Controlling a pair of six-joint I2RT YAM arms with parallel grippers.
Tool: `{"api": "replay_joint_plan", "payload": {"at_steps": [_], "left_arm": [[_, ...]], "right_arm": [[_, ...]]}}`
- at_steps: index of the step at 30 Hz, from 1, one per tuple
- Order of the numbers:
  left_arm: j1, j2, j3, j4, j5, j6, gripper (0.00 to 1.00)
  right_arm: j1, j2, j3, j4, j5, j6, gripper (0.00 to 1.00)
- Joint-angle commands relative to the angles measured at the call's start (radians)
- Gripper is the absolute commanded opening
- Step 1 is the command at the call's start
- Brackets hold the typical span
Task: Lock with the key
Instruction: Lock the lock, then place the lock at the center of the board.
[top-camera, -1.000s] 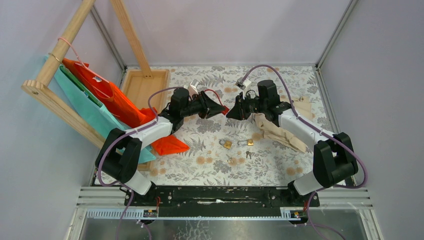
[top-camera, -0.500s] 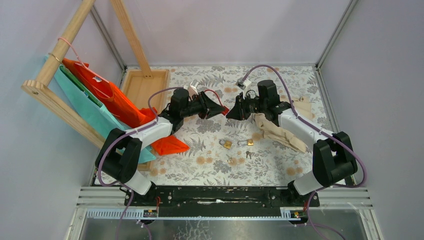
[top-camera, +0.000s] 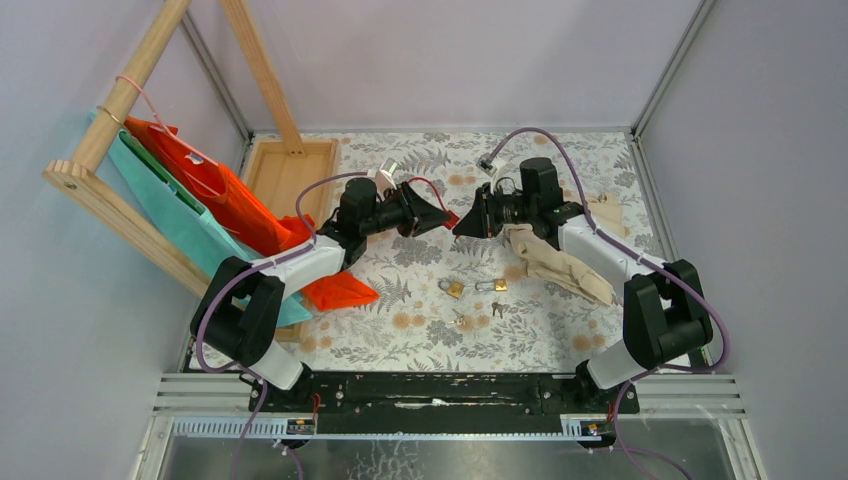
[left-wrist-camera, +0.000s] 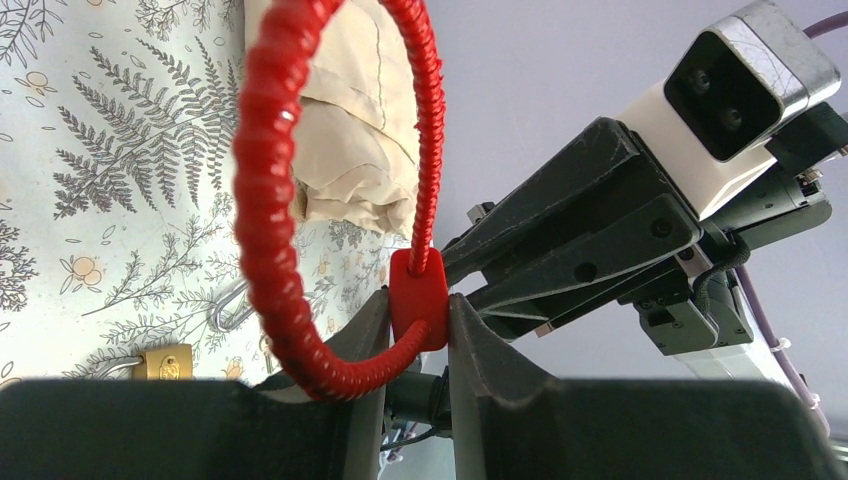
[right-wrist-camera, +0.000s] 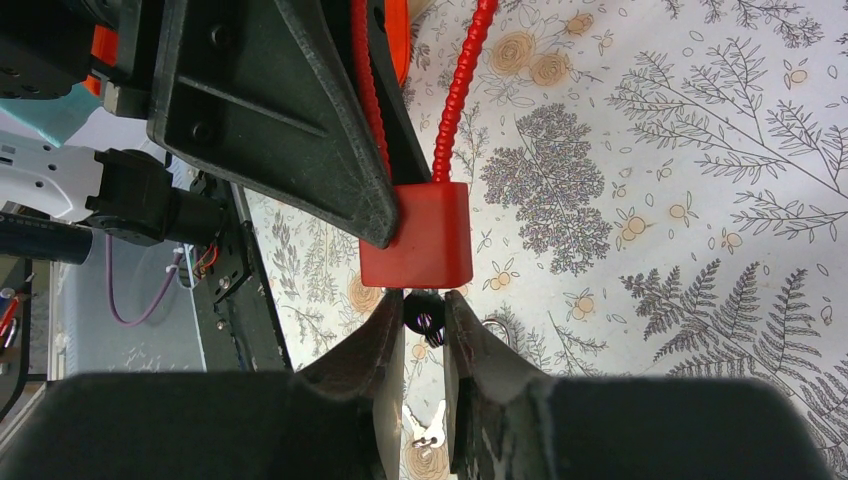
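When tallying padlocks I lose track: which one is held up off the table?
The red padlock with the cable shackle, clamped in the left gripper; the two brass padlocks lie loose on the table.

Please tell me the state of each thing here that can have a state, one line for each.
red lock, gripped by the body, off the table, cable in a loop.
key, pinched, right below the lock's body.
left fingers, shut on the red lock.
right fingers, shut on the key.
brass padlocks, lying on the table.
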Motion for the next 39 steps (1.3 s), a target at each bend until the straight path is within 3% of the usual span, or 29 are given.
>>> {"api": "replay_joint_plan", "payload": {"at_steps": [1,26,34,39], "left_arm": [[-0.003,-0.026,-0.007,0.073,0.016,0.020,0.00],[0.072,-0.028,0.057,-0.015,-0.013,0.097,0.00],[0.072,-0.015,0.132,-0.347,0.022,0.463,0.00],[0.073,0.013,0.085,-0.547,0.155,0.693,0.00]], "right_arm": [[-0.001,-0.003,0.022,0.056,-0.030,0.007,0.00],[0.001,-0.058,-0.134,0.133,0.018,0.016,0.00],[0.000,-0.145,-0.047,-0.072,0.046,-0.213,0.00],[0.001,-0.197,-0.037,-0.175,0.077,-0.328,0.05]]}}
